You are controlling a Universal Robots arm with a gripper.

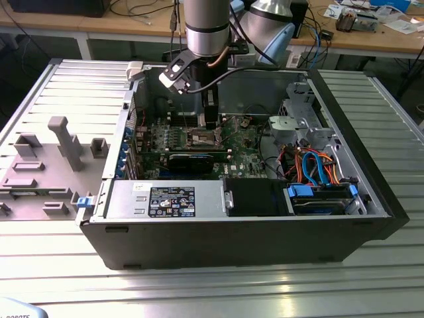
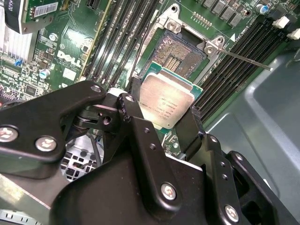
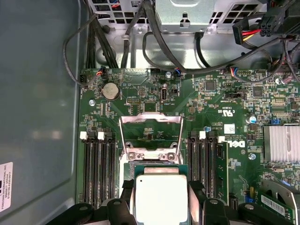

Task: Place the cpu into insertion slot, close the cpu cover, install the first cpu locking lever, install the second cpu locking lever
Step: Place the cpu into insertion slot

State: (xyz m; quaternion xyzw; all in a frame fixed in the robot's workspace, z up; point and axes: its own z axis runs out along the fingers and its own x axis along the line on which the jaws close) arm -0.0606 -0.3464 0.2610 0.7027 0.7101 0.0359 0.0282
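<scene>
— Pincer (image 2: pixel 164 115) first: what has it got?

— It grips the cpu (image 2: pixel 167 96), a finger (image 2: pixel 132 105) on each of two opposite edges, metal top facing the camera.

— And where is that?

— Inside the open computer case (image 1: pixel 232 245), low over the green board (image 1: pixel 248 152). In the first wrist view, memory slots (image 3: pixel 98 168) come first. Next is the cpu cover (image 3: pixel 150 133), tipped back open. The chip hangs beside it, partly over the insertion slot (image 2: pixel 180 54), whose contacts lie bare. A locking lever (image 2: pixel 243 58) juts out free.

— Which step, then?

— Placing the chip, I judge. It isn't seated, and the cover and levers wait undone.

— What does seating call for?

— Probably squaring its edges to the socket rim and a flat, gentle descent. Those contacts look easily bent.
</scene>
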